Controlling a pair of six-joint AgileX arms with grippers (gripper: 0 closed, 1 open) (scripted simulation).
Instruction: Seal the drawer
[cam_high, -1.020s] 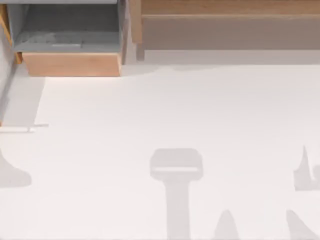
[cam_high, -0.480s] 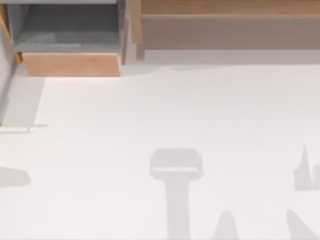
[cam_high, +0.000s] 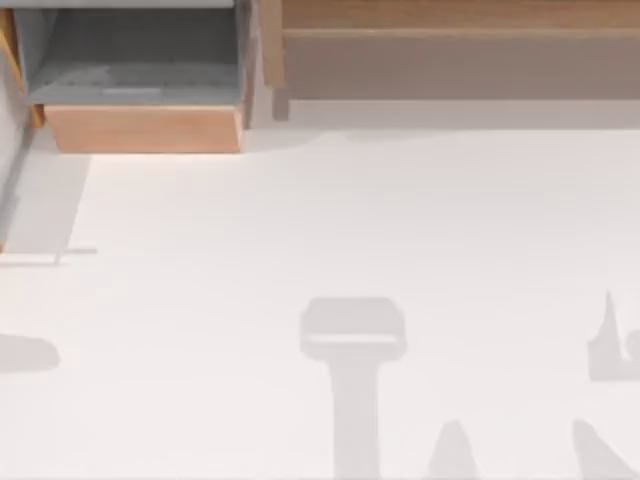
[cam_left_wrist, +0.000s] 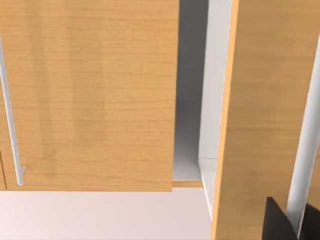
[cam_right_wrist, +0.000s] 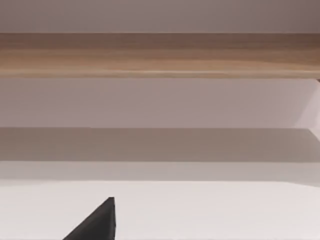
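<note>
A: Looking down from the top, the drawer (cam_high: 143, 128) sits pulled out at the far left of the table (cam_high: 350, 230), its light-orange front panel facing the near side, grey walls and mottled floor open to the camera.

B: And to its right, the long brown cabinet top (cam_high: 450, 15) runs along the far edge.

A: Over to the left wrist view: a broad wood panel (cam_left_wrist: 90, 95) close up, a pale gap beside it, then another wood face on edge. A dark tip of the left gripper (cam_left_wrist: 280, 222) pokes in at the corner.

B: Fingers apart or together?

A: Cannot tell for that one. Right wrist view shows the cabinet's wooden edge, plus one dark finger (cam_right_wrist: 97, 222) of the right gripper above the white table. Same answer: cannot tell.
</note>
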